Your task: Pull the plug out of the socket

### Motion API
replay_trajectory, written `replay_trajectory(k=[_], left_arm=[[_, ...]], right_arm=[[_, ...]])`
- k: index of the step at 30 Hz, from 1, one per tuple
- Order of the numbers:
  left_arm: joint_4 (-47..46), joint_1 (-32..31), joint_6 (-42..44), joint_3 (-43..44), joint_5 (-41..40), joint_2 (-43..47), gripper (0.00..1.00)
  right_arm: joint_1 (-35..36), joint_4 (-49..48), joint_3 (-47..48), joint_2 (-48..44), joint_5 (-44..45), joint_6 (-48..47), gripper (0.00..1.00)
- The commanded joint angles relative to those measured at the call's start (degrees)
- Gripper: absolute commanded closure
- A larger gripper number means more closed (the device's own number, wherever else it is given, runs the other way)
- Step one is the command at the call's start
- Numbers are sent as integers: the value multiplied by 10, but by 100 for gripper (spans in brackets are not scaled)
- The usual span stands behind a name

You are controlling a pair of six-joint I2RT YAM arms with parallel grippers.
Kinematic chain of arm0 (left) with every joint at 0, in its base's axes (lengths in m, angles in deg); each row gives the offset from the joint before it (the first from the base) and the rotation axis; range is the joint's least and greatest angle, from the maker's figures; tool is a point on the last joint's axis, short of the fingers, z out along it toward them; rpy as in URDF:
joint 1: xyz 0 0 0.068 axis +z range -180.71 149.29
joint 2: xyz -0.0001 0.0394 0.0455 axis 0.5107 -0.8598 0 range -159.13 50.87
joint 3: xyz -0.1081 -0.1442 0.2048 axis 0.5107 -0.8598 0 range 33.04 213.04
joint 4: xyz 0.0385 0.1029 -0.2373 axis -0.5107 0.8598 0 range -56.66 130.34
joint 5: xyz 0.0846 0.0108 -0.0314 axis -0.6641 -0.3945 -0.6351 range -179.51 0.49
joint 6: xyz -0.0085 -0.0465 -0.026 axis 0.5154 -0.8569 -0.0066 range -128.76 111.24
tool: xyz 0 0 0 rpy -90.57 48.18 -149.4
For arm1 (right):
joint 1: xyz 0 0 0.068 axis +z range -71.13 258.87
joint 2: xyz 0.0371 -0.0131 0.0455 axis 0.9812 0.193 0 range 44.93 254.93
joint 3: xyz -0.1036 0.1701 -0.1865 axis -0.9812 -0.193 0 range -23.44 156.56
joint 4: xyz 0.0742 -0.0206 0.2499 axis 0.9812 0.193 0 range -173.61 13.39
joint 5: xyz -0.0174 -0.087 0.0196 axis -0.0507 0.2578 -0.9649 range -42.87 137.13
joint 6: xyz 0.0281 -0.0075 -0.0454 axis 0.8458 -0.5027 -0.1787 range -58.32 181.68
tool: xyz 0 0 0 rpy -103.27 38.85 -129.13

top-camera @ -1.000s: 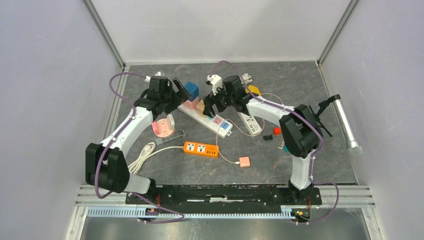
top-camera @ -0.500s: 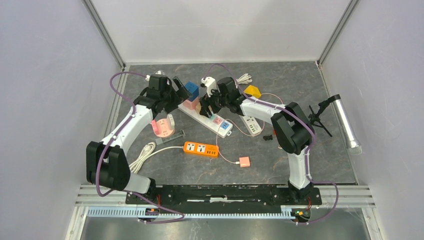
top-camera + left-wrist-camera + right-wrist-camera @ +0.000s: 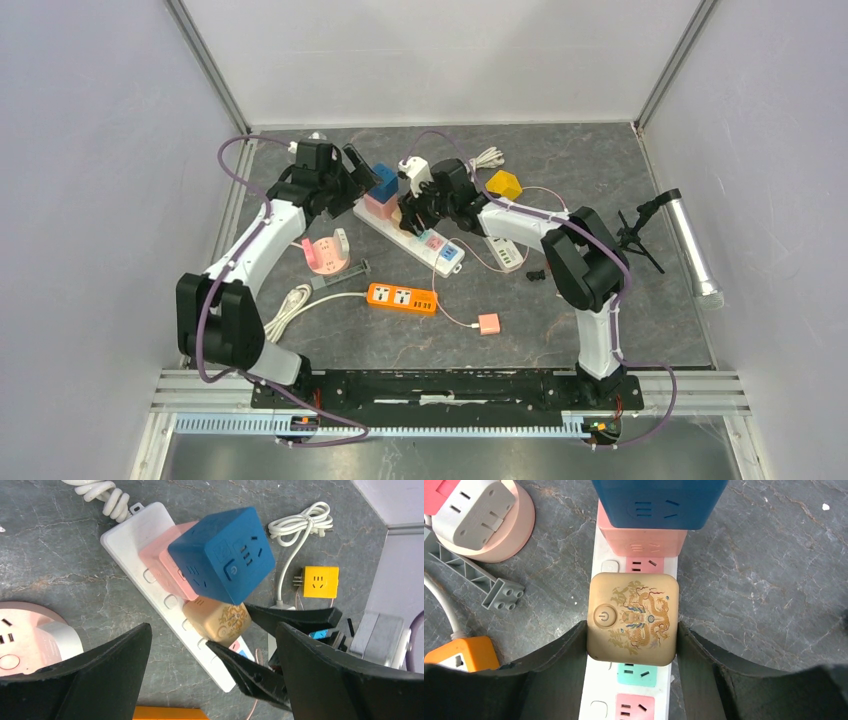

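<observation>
Right wrist: gold plug (image 3: 633, 617) between right tool (image 3: 633, 630) fingers (image 3: 561, 665), clamped both sides.

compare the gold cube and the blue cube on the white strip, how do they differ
The gold cube carries a dragon print; the blue cube is plain. The gold cube plugs straight into the white strip; the blue cube stands higher, stacked on a pink adapter. The right claw grips the gold cube on two sides; no claw holds the blue cube. Both are rounded cubes with a power button.
</observation>
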Motion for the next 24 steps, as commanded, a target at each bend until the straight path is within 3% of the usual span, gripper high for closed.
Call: replay_trajectory(k=[1,5,12,15,24], left_arm=[[-23,3,-29,27,-10,-22,0],[-52,3,-49,30,-5,-54,3],[-75,3,-46,42,11,-95,7],[-75,3,-39,38,3,-96,8],[-90,3,-8,30,6,-93,0]], right_arm=[[18,-19,-37,-47,1,-20,49],[18,-10,-30,-47,4,-14,47],[18,5,6,-18,28,0,18],[18,2,16,-11,26,0,12],[18,5,33,12,23,3,19]])
